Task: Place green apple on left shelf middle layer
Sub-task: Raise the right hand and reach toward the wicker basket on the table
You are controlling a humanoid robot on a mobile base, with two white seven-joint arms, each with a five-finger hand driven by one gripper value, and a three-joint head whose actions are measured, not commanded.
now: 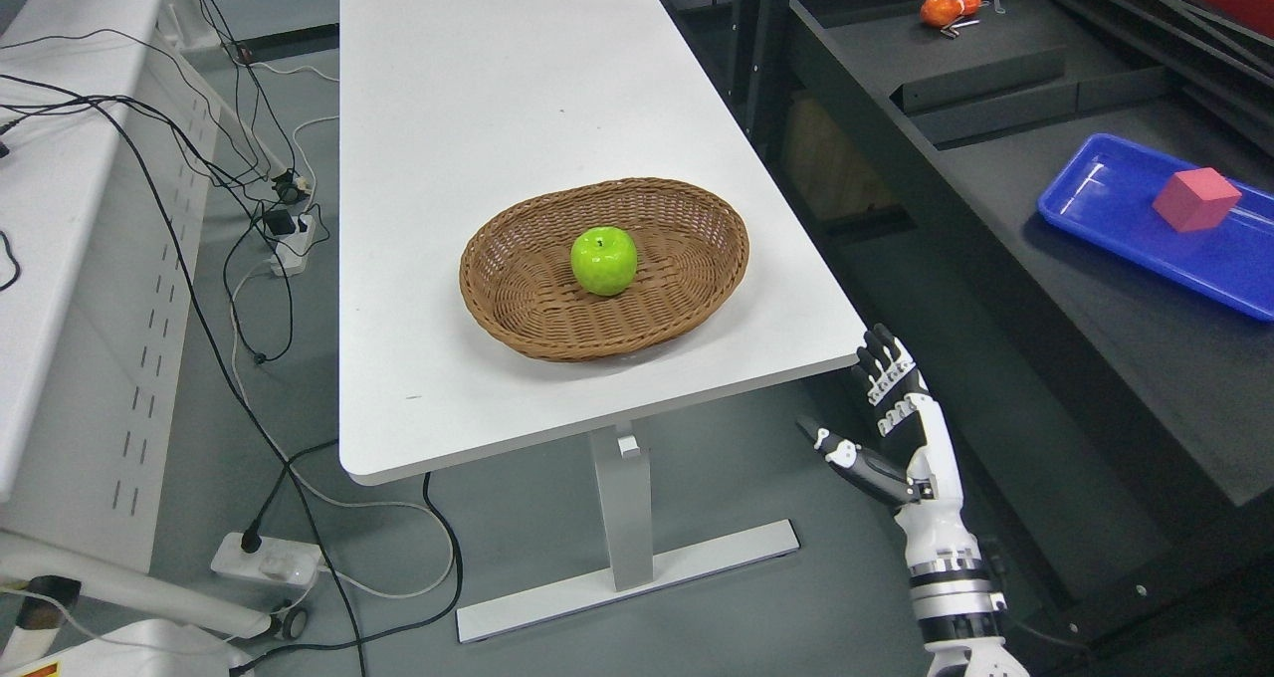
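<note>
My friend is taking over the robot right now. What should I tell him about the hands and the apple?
Right hand: open, holding nothing, hanging below the near right corner of the white table.
Left hand: not in view.
Green apple: sitting in the wicker basket on the table, untouched.
Done: nothing yet.
Left: grasp the apple, lift it out of the basket, carry it to the left shelf's middle layer. That shelf is not visible in this view.
</note>
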